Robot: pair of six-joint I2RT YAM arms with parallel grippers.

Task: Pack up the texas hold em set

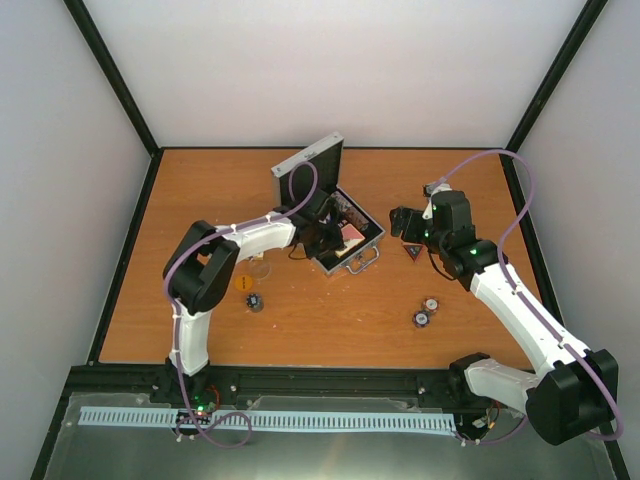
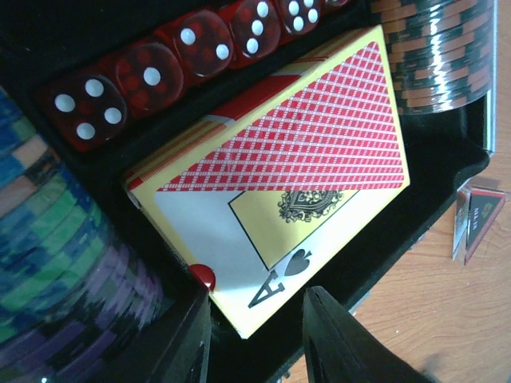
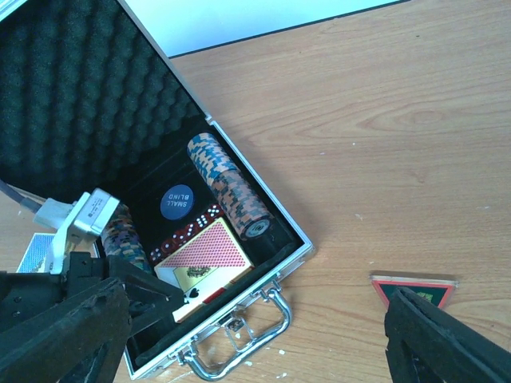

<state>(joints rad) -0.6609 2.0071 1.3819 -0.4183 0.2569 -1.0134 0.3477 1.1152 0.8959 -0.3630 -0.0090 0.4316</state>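
The left gripper (image 2: 257,323) reached into the open aluminium case (image 1: 308,165). Its jaws stood narrow astride the near corner of the red card box (image 2: 303,152), and whether they pinched it could not be told. Red dice (image 2: 144,76) lay just beyond the box, with chip stacks (image 2: 48,271) on either side. The right gripper (image 3: 255,319) stood wide and held nothing. The case's handle (image 3: 239,339) lay just ahead of it, and the triangular token (image 3: 411,286) sat on the table (image 3: 383,120) near one finger.

Silver case (image 3: 72,96) open; red card box (image 3: 204,259), dice (image 2: 152,76), chip rows (image 3: 227,187) inside; triangular token (image 3: 411,287) lying outside, apart.
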